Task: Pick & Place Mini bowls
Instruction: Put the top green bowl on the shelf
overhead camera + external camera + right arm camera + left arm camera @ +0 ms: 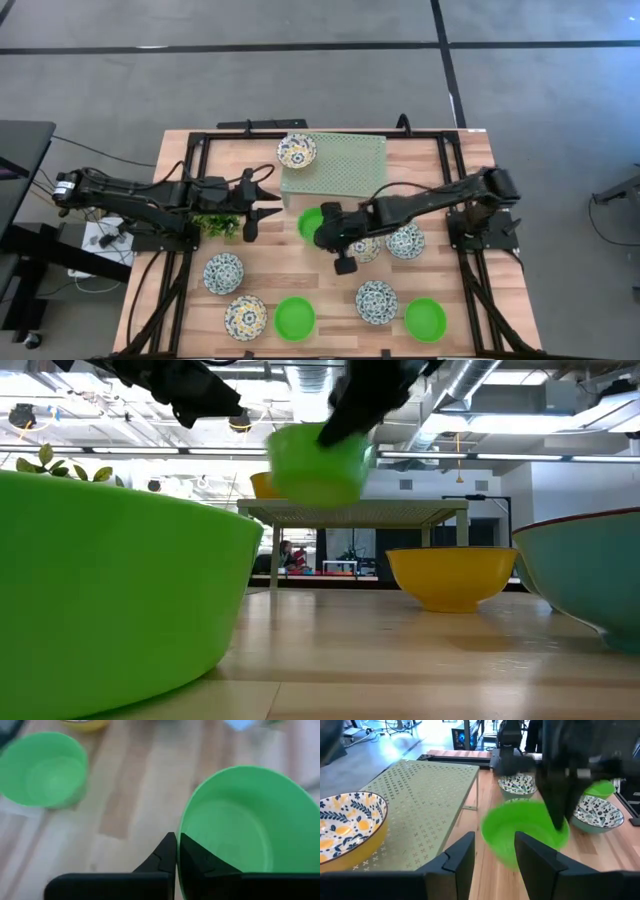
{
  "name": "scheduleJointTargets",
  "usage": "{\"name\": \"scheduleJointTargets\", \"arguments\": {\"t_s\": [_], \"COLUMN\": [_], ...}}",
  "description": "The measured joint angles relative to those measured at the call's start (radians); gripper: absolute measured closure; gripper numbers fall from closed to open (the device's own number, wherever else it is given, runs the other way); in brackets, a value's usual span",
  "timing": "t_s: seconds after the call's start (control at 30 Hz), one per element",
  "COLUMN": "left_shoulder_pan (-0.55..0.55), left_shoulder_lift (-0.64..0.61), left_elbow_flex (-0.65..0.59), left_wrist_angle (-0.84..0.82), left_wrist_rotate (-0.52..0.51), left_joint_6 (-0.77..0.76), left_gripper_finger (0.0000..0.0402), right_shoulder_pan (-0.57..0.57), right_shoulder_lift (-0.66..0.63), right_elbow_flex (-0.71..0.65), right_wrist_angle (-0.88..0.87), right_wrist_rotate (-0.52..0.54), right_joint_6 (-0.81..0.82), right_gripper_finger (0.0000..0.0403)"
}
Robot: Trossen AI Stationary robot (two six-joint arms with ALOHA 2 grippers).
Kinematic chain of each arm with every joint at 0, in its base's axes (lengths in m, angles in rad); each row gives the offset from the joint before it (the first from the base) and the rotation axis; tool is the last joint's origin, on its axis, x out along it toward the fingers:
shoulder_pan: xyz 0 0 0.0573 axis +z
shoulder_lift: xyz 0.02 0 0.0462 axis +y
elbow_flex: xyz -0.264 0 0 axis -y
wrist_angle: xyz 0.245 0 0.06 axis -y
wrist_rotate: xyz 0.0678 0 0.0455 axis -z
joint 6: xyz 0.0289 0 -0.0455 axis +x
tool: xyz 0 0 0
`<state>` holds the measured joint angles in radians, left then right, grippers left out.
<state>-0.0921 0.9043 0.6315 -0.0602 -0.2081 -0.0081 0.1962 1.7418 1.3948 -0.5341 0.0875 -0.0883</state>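
— Right gripper (176, 851) pinched tight on the rim of a plain, glossy bright green round mini bowl (240, 830), lifted clear of the pale wooden tabletop (300, 270), just in front of the pale green perforated rack (345, 165).

— Left gripper (262, 205) waiting beside the small leafy plant (217, 224), fingers spread, empty. Yellow-and-blue floral bowl (297, 150) sitting on the rack.

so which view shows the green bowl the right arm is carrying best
The left wrist view: the green bowl shows whole, lifted off the table beside the rack, with the right gripper pinching its rim. The right wrist view shows the rim between the fingers; the low view shows it blurred in mid-air; the high view mostly hides it.
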Motion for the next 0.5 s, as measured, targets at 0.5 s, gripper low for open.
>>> {"name": "scheduleJointTargets", "arguments": {"t_s": [0.5], "left_shoulder_pan": [0.000], "left_shoulder_lift": [0.000], "left_elbow_flex": [0.000], "left_wrist_angle": [0.001], "left_wrist_rotate": [0.000], "left_joint_6": [0.000], "left_gripper_finger": [0.0262], "right_shoulder_pan": [-0.165], "right_shoulder_lift": [-0.145], "right_elbow_flex": [0.001], "right_wrist_angle": [-0.097], "right_wrist_rotate": [0.201], "right_joint_6": [-0.079], "right_gripper_finger": [0.0401]}}
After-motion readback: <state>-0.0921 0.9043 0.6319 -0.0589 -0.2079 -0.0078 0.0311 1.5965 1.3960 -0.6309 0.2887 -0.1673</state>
